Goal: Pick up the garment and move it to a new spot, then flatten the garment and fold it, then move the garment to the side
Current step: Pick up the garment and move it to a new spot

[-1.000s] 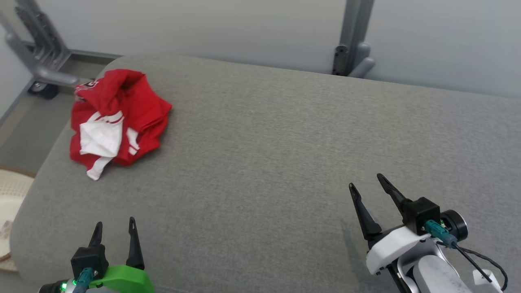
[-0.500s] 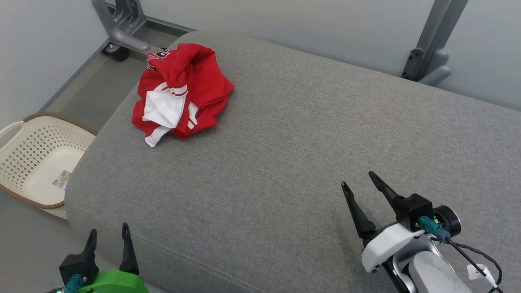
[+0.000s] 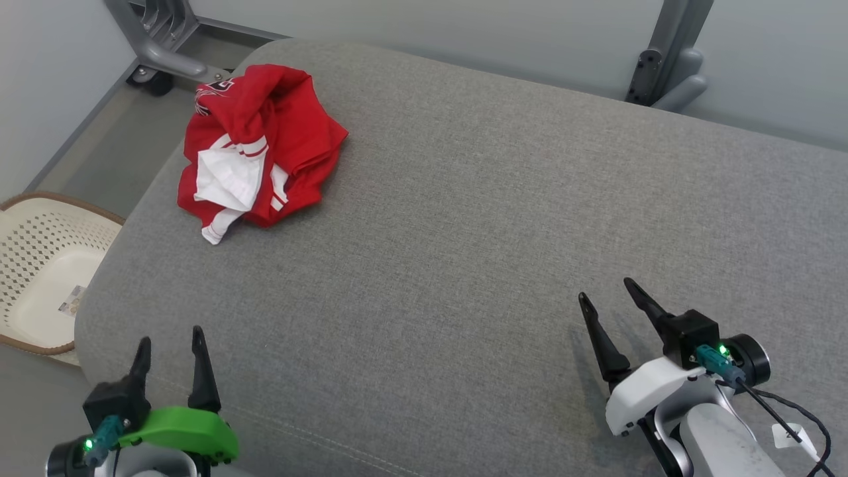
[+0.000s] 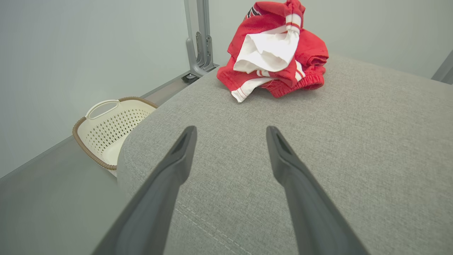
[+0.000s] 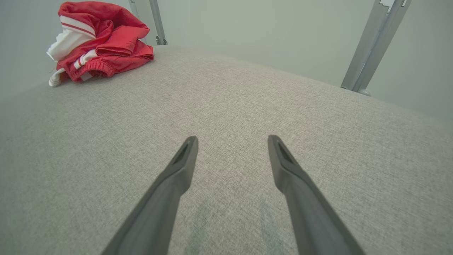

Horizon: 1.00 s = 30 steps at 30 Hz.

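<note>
- Our left gripper [image 3: 170,334] and right gripper [image 3: 605,289] stood open and empty, well apart from the red-and-white garment [image 3: 258,146].
- We judged pinching a raised fold would lift it cleanly.

Grey cushion [image 3: 477,252], pale wall [image 3: 430,33], cream basket [image 3: 40,245]

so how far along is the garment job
Nothing looks done yet: the red garment lies crumpled near the far left corner of the grey cushion. Nothing is in hand: the left hand and right hand stand open, well short of it. Pick-up, flattening, folding and moving aside all remain.
</note>
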Motion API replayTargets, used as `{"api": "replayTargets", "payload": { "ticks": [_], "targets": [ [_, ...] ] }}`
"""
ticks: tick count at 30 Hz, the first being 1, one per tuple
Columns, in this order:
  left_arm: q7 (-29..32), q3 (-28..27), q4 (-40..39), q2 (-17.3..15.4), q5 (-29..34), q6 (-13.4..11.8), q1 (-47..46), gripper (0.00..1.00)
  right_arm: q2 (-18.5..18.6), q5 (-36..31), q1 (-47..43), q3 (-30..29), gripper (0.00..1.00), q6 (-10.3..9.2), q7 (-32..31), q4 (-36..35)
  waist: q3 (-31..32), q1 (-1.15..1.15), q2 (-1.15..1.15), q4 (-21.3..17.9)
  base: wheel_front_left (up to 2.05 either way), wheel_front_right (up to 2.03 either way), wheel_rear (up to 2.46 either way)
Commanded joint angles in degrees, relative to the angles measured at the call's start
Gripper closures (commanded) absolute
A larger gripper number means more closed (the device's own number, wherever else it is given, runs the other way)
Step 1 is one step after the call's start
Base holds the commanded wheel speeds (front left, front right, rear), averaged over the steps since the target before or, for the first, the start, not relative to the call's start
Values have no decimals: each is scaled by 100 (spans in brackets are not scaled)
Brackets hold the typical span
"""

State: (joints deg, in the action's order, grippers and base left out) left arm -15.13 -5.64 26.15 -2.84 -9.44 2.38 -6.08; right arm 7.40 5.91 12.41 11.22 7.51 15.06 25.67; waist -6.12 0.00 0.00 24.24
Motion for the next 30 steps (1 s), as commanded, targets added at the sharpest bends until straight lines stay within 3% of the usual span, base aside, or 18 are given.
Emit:
{"api": "replayTargets", "payload": {
  "ticks": [1, 13, 19, 30],
  "targets": [
    [-4, -119, -67, -11, 82, 51, -257, 0, 13, -32, 104, -57, 0, -4, 17, -23, -117, 0, 0, -70, 0, 0, 0],
    [-4, -296, 565, -688, 202, 429, -1896, 0, 188, 284, 393, -61, 0, -4, 17, -490, -728, 0, 0, -459, 0, 0, 0],
    [-4, -25, 1258, -1053, 38, 511, -2927, 0, 513, -53, 548, 104, 0, -3, 17, -482, -1124, 0, 0, -703, 0, 0, 0],
    [286, 796, 2668, -1623, -847, 503, -4310, 0, 573, -104, 904, 159, 0, -4, 17, -591, -1755, 0, 0, -1244, 0, 0, 0]
  ]
}}
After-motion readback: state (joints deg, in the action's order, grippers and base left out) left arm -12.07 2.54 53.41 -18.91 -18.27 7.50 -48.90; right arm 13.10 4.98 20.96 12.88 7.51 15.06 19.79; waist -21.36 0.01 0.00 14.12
